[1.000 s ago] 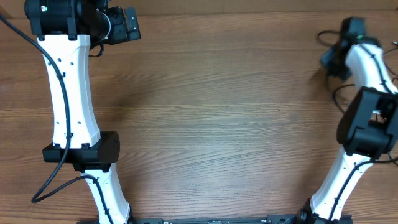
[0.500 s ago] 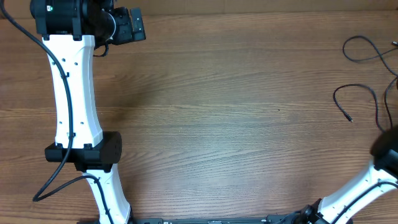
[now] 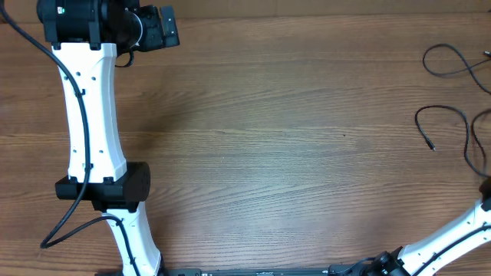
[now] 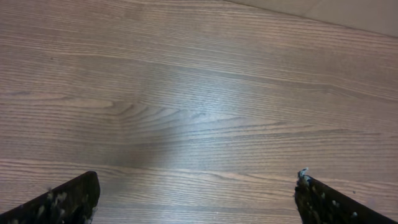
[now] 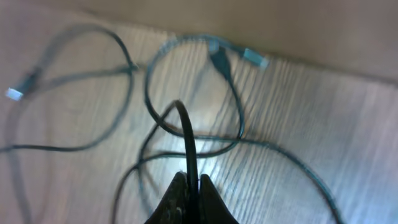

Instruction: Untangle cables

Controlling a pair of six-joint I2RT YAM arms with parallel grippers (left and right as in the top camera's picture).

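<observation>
Cables [image 3: 441, 108] looped loose on wooden table [image 3: 268, 138], one black strand [image 5: 186, 134] pinched in right gripper [image 5: 191, 186], left gripper [image 4: 196, 202] spread wide, holding nothing

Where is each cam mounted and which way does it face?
Overhead: above the table, looking straight down; shows left arm, left hand, part of right arm, cables at the right edge.
Left wrist: on the left arm, angled down at bare wood; the open left hand's fingertips sit in the bottom corners.
Right wrist: on the right arm, looking past the shut right hand, which seems to pinch one of the cables.
Shared: overhead and right wrist both see the cables.
</observation>
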